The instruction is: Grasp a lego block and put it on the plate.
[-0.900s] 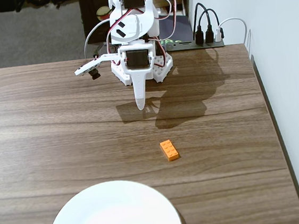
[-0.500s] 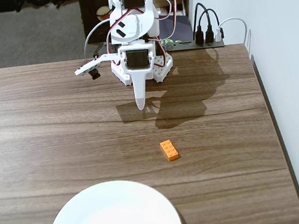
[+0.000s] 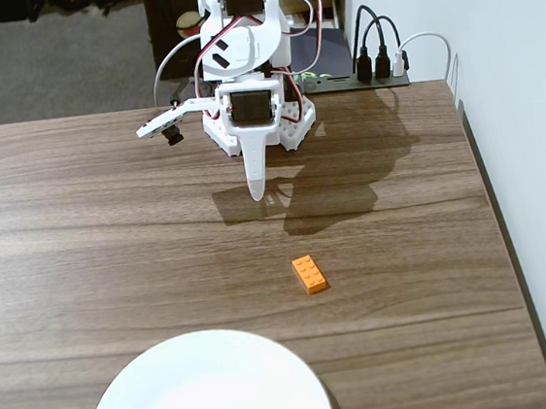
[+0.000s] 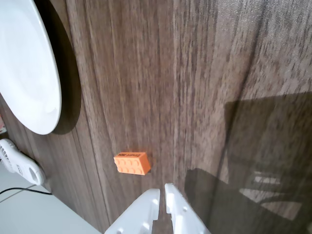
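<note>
Nothing moved since earlier frames. Jaws nearly closed, empty, hanging near arm base. Lego block [image 3: 310, 274] untouched on desk [image 3: 81, 234], apart from plate [image 3: 207, 392]. Grasp and placing both remain.

The fixed view looks down steeply from the near edge of the tabletop [image 3: 111, 241] toward the arm at the far side. The wrist view sits close above the wood, gripper [image 4: 162, 195] at its bottom edge. Both show the lego block [image 3: 310, 274] and plate [image 3: 207, 392].
</note>
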